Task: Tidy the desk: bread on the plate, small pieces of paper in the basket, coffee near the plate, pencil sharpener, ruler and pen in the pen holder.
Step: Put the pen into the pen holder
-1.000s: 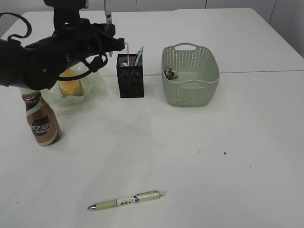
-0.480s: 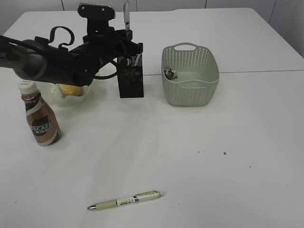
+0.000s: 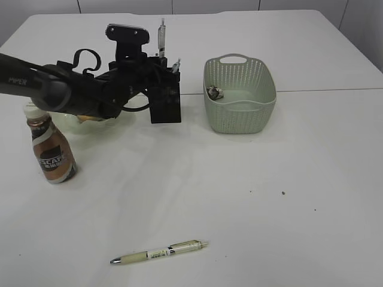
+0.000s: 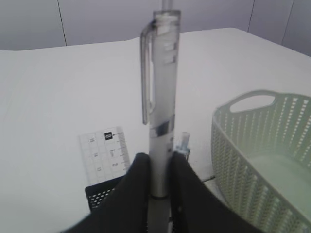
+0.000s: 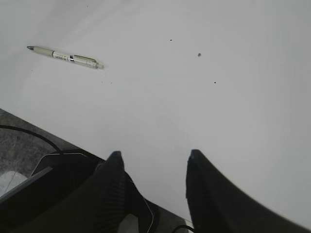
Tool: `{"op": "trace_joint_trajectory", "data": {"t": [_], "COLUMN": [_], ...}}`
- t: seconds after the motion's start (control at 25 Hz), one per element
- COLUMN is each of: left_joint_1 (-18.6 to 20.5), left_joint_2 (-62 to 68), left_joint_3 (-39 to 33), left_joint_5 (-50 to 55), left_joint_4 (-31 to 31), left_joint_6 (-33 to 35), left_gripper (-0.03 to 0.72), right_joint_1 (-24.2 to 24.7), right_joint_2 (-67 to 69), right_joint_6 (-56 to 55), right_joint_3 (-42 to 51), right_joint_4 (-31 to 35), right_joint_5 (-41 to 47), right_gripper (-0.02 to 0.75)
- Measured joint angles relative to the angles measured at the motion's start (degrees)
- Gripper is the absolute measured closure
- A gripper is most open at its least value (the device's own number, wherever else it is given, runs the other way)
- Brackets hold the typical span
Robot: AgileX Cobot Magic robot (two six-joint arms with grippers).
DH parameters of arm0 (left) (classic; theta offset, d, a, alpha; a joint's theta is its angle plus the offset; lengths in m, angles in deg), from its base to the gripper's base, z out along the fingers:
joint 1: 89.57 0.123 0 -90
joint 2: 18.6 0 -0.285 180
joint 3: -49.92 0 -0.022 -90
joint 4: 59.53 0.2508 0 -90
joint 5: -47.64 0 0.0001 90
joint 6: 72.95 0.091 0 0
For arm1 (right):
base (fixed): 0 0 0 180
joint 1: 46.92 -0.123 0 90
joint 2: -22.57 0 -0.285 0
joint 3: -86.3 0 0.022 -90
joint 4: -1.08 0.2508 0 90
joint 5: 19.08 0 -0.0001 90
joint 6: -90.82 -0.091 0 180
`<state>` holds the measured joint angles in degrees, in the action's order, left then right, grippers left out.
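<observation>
white bench (image 3: pixel 251 173) is carrying the work: left claw (image 4: pixel 156 170) is gripping a clear pen (image 4: pixel 160 97) upright over the holder (image 3: pixel 164 98); next, lowering and releasing. right claw (image 5: pixel 153 160) is idling open, empty.

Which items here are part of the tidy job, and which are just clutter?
Job:
- clear pen held in left tool
- pen holder
- ruler
- green pen
- coffee
- plate
- basket

Lying about:
- nothing identifiable; only dark specks
</observation>
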<state>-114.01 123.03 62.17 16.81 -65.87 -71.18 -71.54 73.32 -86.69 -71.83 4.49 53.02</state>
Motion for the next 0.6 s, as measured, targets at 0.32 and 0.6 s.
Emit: {"op": "trace_joint_trajectory", "data": {"t": [0.32, 0.6], "left_joint_1": [0.1, 0.1], "left_joint_2": [0.1, 0.1], "left_joint_3": [0.0, 0.0], "left_joint_5": [1.4, 2.8], "left_joint_4": [1.9, 1.5], "left_joint_6": [0.0, 0.0], "left_gripper": [0.511, 0.280], "right_joint_1": [0.0, 0.0], "right_joint_2": [0.0, 0.0], "right_joint_6": [0.0, 0.0], "right_joint_3": [0.0, 0.0], "right_joint_4": [0.0, 0.0], "right_joint_5": [0.0, 0.0], "right_gripper": [0.426, 0.425]}}
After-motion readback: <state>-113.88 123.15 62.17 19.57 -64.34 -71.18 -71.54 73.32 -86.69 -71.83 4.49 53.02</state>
